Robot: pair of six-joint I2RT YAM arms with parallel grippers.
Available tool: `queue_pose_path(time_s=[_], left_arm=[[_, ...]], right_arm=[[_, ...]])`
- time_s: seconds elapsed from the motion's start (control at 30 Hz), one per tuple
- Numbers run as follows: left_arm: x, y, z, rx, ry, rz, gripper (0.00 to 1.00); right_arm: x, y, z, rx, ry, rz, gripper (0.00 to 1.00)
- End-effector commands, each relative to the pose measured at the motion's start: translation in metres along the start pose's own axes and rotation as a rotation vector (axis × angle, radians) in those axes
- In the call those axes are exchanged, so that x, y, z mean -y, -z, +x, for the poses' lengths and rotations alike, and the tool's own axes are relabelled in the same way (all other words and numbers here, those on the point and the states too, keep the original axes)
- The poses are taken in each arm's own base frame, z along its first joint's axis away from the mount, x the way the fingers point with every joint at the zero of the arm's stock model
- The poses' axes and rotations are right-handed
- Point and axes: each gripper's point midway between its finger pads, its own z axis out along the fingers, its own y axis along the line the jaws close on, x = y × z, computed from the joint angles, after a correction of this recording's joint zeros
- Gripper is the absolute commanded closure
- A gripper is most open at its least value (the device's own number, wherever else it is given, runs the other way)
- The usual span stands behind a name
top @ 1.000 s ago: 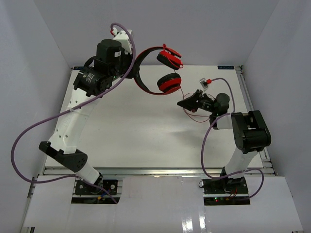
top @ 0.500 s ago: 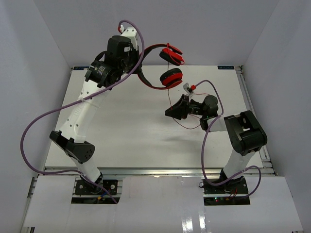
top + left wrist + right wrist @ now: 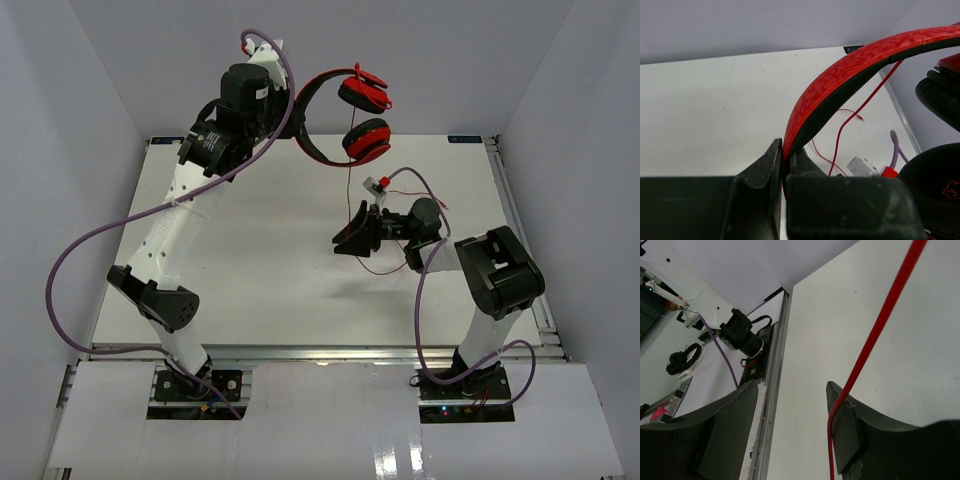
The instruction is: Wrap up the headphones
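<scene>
Right tool (image 3: 792, 390) has spread; its wrist view shows cable (image 3: 875, 340) against finger.

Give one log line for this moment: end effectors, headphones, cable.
left end effector: shut on headphones, in air | right end effector: open, cable by one finger, not clamped | wrap: not done
</scene>
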Motion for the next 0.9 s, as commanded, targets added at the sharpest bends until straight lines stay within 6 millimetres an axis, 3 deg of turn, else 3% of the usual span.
queue_pose_path(time_s=[0.0, 0.07, 0.2, 0.23, 0.3, 0.4, 0.53, 0.6, 0.67, 0.73, 0.8, 0.87], left_arm=[[0.013, 0.028, -0.071, 0.232, 0.057, 0.034, 1.00], [0.002, 0.025, -0.082, 0.271, 0.067, 0.011, 1.00], [-0.031, 0.012, -0.091, 0.297, 0.084, -0.051, 1.00], [-0.037, 0.007, -0.092, 0.301, 0.084, -0.069, 1.00], [-0.057, 0.002, -0.096, 0.321, 0.083, -0.125, 1.00], [-0.081, -0.007, -0.097, 0.352, 0.088, -0.200, 1.00], [-0.100, -0.030, -0.083, 0.344, 0.106, -0.246, 1.00], [-0.106, -0.047, -0.070, 0.316, 0.111, -0.263, 1.00], [-0.112, -0.056, -0.060, 0.295, 0.110, -0.285, 1.00], [-0.119, -0.063, -0.047, 0.274, 0.092, -0.305, 1.00], [-0.128, -0.072, -0.026, 0.227, 0.068, -0.327, 1.00], [-0.132, -0.081, -0.001, 0.175, 0.052, -0.328, 1.00]], right_arm=[[-0.046, 0.001, -0.007, 0.017, 0.328, -0.144, 0.36], [-0.053, 0.007, 0.004, -0.012, 0.359, -0.129, 0.36], [-0.047, 0.014, 0.028, -0.095, 0.405, -0.037, 0.35], [-0.049, 0.017, 0.036, -0.144, 0.349, -0.001, 0.35], [-0.044, 0.018, 0.039, -0.206, 0.511, 0.052, 0.35], [-0.049, 0.018, 0.046, -0.286, 0.547, 0.107, 0.38], [-0.049, 0.011, 0.076, -0.485, 0.585, 0.145, 0.48], [-0.056, 0.000, 0.068, -0.539, 0.634, 0.159, 0.57], [-0.060, -0.003, 0.062, -0.583, 0.657, 0.181, 0.65], [-0.058, -0.001, 0.044, -0.637, 0.770, 0.250, 0.75], [-0.051, 0.004, 0.010, -0.691, 0.917, 0.387, 0.81], [-0.038, 0.023, -0.017, -0.785, 1.038, 0.534, 0.83]])
